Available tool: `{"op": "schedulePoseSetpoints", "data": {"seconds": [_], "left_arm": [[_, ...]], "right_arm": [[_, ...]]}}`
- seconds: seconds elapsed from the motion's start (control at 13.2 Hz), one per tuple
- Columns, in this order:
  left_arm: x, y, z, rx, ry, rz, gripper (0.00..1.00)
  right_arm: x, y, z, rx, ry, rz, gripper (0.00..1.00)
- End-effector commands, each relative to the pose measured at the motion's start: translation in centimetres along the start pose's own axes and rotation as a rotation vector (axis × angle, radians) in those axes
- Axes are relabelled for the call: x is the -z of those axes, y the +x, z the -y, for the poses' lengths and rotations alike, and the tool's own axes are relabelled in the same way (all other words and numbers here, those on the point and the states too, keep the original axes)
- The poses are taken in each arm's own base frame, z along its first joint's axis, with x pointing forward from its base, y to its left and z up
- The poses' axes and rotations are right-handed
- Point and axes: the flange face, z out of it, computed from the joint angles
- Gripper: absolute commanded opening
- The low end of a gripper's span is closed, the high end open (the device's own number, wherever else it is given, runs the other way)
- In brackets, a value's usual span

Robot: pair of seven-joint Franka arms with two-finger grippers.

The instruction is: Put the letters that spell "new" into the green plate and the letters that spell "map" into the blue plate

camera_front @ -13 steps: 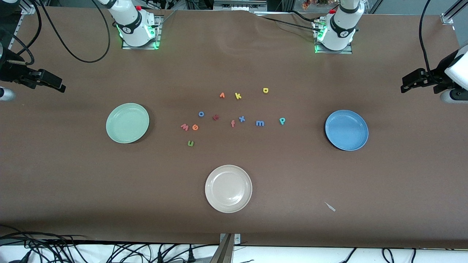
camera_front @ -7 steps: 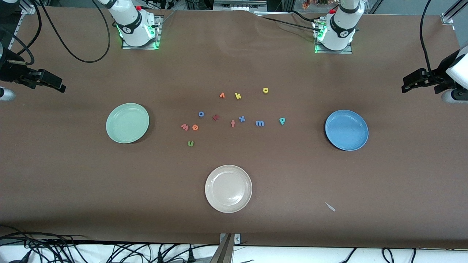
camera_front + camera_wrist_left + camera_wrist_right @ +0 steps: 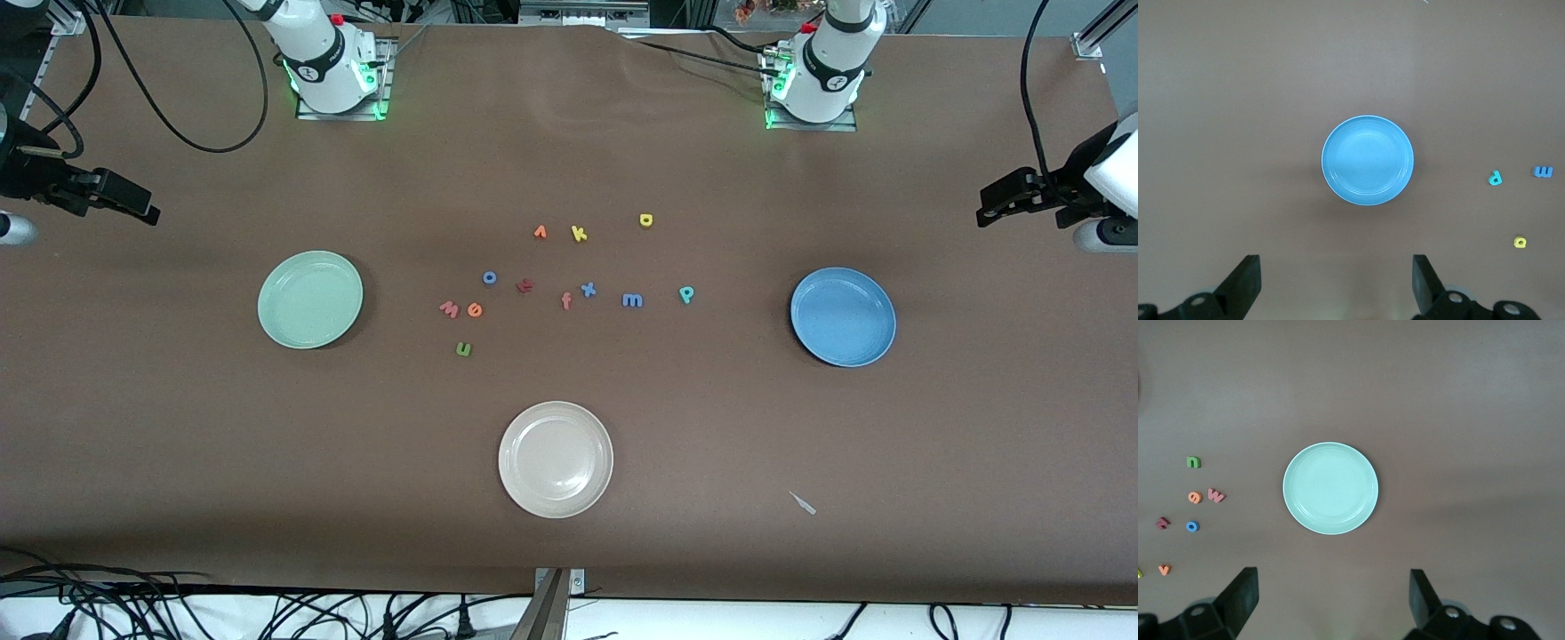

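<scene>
1. The green plate (image 3: 309, 300) sits at centre-left of the front view and the blue plate (image 3: 843, 317) at centre-right. Both are empty, so no sorting has been done yet.
2. The letters lie loose on the tabletop (image 3: 569, 533) in the middle of the frame, between the two plates.
3. The "new" set clusters toward the green plate: the salmon w (image 3: 449, 308) and the orange e (image 3: 474, 309) just beside each other, the green n (image 3: 463, 349) lower in the frame.
4. The "map" set lies toward the blue plate: the blue m (image 3: 631, 300), the teal p (image 3: 686, 293), and the yellow a (image 3: 646, 220) higher up.
5. The spare letters k (image 3: 579, 233), x (image 3: 588, 289), o (image 3: 489, 277) and f (image 3: 566, 301) are mixed in. A beige plate (image 3: 556, 459) sits at lower centre.
6. The right claw (image 3: 1331, 603) hangs high over the green plate, jaws wide and holding nothing.
7. The left claw (image 3: 1335, 283) hangs likewise over the blue plate, wide and empty. Each arm seems parked over its own target, probably so each serves the nearer word.
</scene>
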Motion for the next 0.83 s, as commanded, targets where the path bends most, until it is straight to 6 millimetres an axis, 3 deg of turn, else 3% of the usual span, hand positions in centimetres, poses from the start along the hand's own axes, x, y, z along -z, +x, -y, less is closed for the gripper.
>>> {"op": "schedulePoseSetpoints", "data": {"seconds": [0.0, 0.76], "left_arm": [[-0.09, -0.33, 0.07, -0.022, -0.018, -0.010, 1.00], [-0.23, -0.18, 0.08, -0.022, -0.018, -0.014, 1.00]], "right_arm": [[0.50, -0.66, 0.17, -0.001, 0.016, -0.004, 1.00], [0.50, -0.66, 0.17, -0.001, 0.016, -0.004, 1.00]]}}
